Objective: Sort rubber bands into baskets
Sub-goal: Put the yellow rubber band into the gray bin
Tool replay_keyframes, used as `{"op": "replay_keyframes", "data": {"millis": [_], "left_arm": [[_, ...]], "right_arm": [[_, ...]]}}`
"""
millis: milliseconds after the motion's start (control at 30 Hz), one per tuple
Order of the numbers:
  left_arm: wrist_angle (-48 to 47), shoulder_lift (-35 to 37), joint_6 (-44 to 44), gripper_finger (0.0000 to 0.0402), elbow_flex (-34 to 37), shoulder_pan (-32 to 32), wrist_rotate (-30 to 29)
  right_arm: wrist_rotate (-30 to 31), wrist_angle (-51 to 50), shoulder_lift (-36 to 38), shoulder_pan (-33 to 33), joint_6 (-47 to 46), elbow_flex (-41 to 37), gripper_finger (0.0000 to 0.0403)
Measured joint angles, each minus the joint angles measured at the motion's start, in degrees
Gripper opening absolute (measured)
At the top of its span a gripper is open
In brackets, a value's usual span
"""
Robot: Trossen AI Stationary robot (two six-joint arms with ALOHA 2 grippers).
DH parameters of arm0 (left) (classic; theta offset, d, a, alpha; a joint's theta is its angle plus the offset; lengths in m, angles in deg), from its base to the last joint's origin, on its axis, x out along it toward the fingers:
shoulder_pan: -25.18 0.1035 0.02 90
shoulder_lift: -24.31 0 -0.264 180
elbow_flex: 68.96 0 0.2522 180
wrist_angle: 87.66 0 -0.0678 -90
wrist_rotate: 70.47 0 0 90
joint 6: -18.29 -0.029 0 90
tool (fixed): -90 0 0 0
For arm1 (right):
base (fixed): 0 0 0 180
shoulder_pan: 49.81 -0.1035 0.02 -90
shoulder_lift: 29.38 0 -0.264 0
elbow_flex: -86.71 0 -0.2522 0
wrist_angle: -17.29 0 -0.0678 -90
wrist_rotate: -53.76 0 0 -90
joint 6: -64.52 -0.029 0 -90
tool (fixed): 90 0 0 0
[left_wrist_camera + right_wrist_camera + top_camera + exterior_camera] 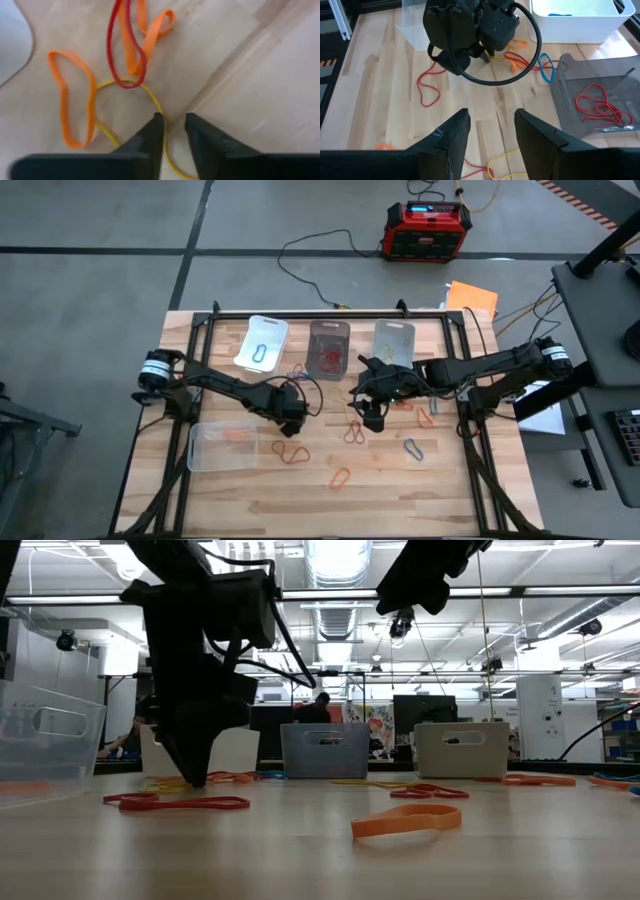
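Note:
My left gripper (292, 420) points down at the table, its tips (174, 125) a narrow gap apart and astride a strand of a yellow rubber band (127, 82). Orange (70, 105) and red (125, 55) bands lie just beyond it. My right gripper (372, 416) hangs open above the table's middle, with nothing between its fingers (492, 127). At the back stand the white basket (262, 330), the smoky basket (329, 330) and a clear basket (394, 330). Another clear basket (205, 450) stands near left. My left gripper comes from above with its fingertips (156, 125) down at the table top. One strand of the yellow band (161, 114) runs through the gap, close along one finger. I cannot tell whether the fingers touch it. The band lies flat on the table.
Loose bands lie scattered on the table: red (292, 450), orange (341, 477), blue (414, 448). A blue band (262, 353) lies in the white basket and red ones (328, 361) in the smoky one. A red-and-black box (427, 228) stands on the floor beyond the table.

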Motion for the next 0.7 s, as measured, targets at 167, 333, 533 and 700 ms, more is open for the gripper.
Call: {"op": "replay_keyframes", "data": {"millis": [167, 333, 533, 700], "left_arm": [[1.85, -0.01, -3.58, 0.0009, 0.15, -0.02, 0.64], [2.16, 0.13, -5.99, 0.0001, -0.28, -1.07, 0.68], [3.81, 4.08, -9.05, 0.0, -0.31, -3.47, 1.59], [6.7, 9.36, -16.74, 0.0, -0.33, -5.71, 1.03]], "right_arm": [[-0.01, 0.01, 0.0, 0.0, -0.03, 0.0, 0.015], [0.0, 0.09, 0.0, -0.02, -0.04, 0.0, 0.0144], [0.03, 0.39, 0.0, 0.0, -0.02, -0.23, 0.0142], [0.8, 2.4, 0.0, -0.02, 0.15, -2.02, 0.0143]]}}
